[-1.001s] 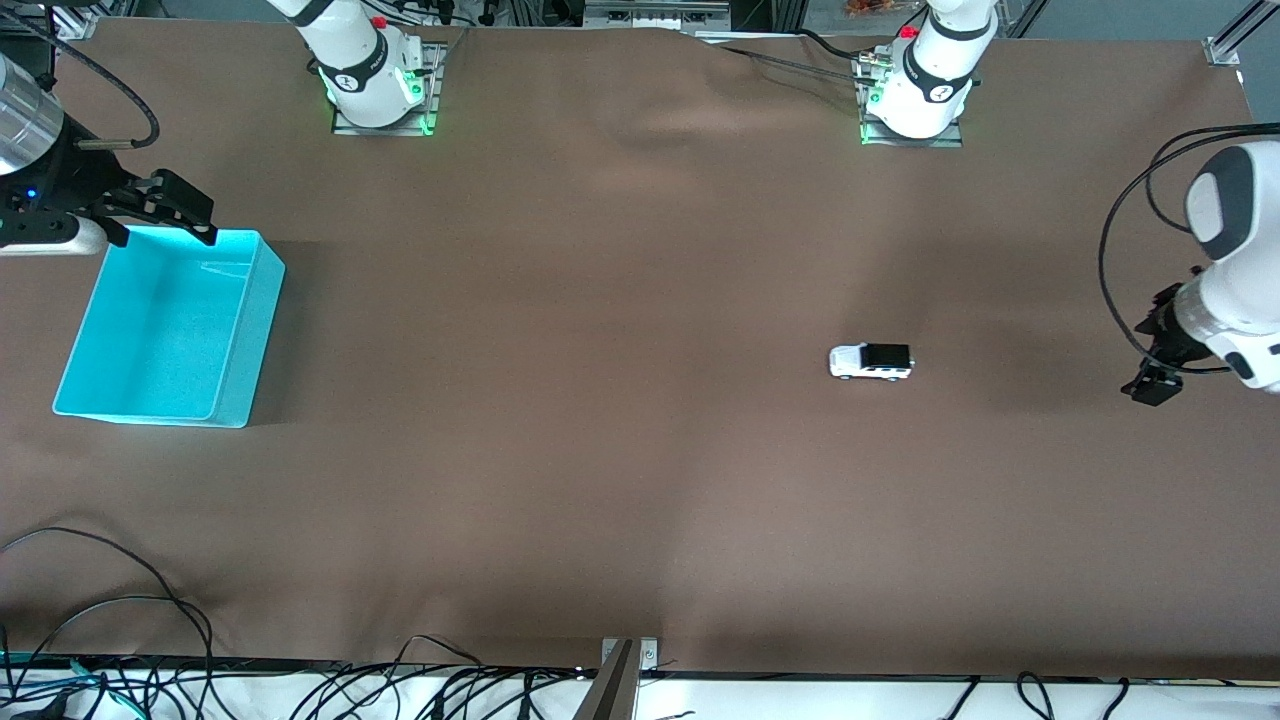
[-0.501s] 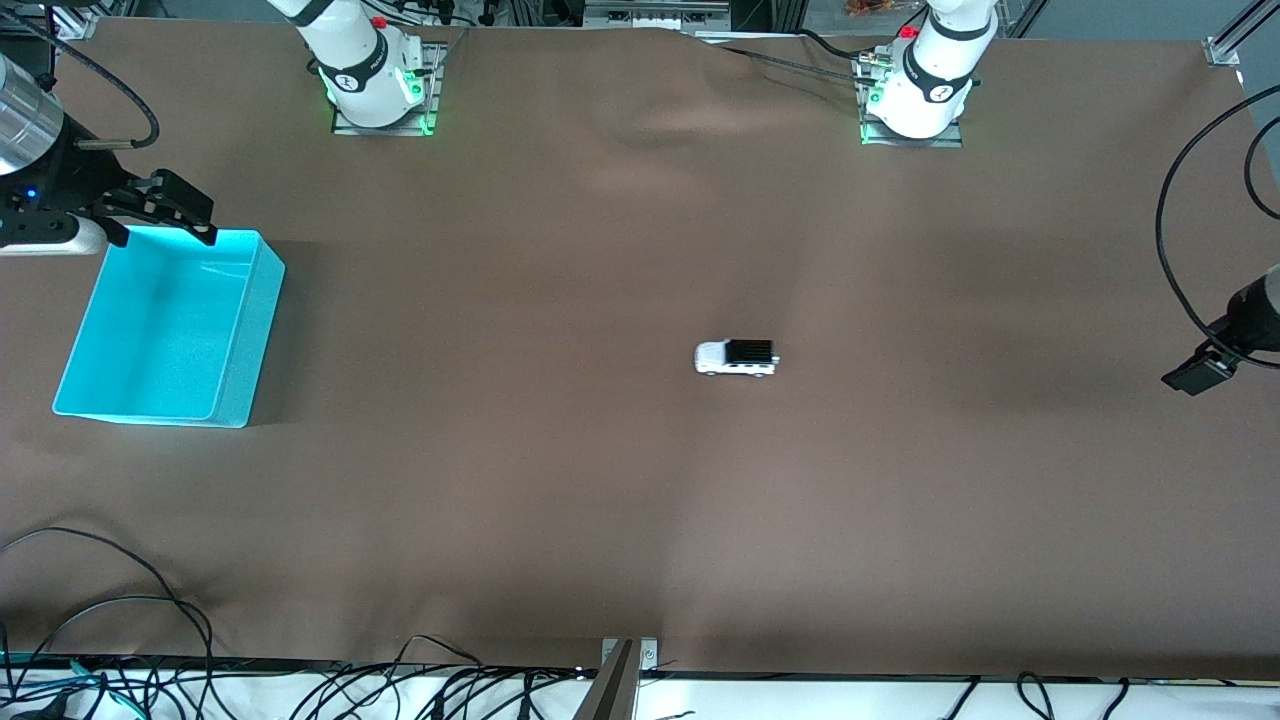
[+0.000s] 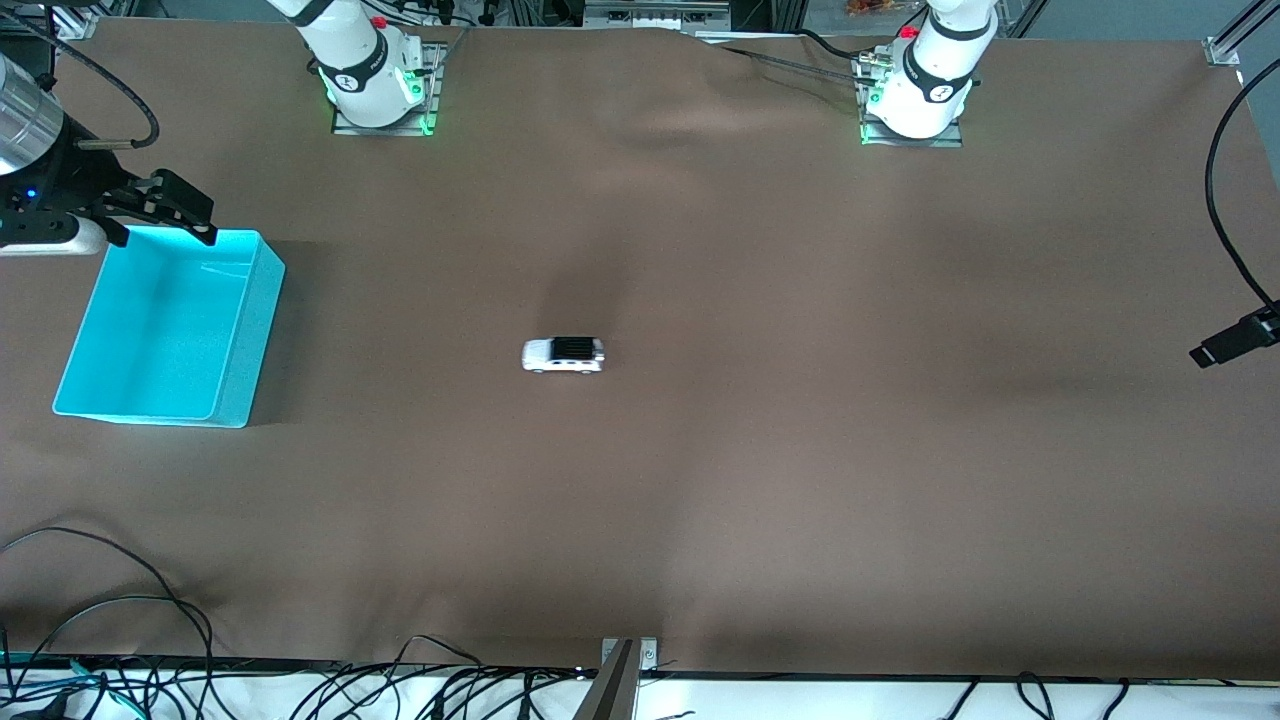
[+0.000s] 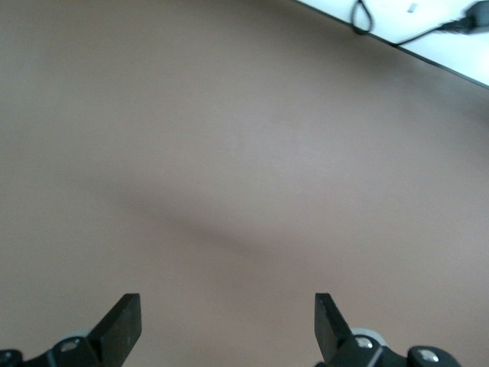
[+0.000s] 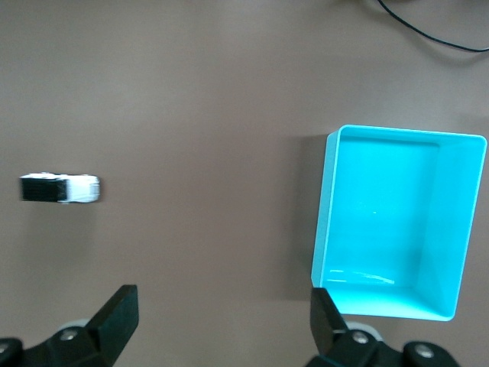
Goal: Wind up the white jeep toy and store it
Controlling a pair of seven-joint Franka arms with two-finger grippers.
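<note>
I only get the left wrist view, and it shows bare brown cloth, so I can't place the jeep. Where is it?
Observer: The white jeep toy stands mid-table, untouched, far from your left gripper at the left arm's end.
Operator: Where's the bin?
Observer: The cyan bin sits at the right arm's end of the table, well apart from the jeep.
Operator: And the right gripper?
Observer: The right gripper hovers over the bin's farther rim, jaws open, holding nothing.

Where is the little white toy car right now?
The little white toy jeep with a black roof sits alone on the brown table near its middle, between the arms' ends, well apart from the empty cyan plastic bin toward the right arm's end.
</note>
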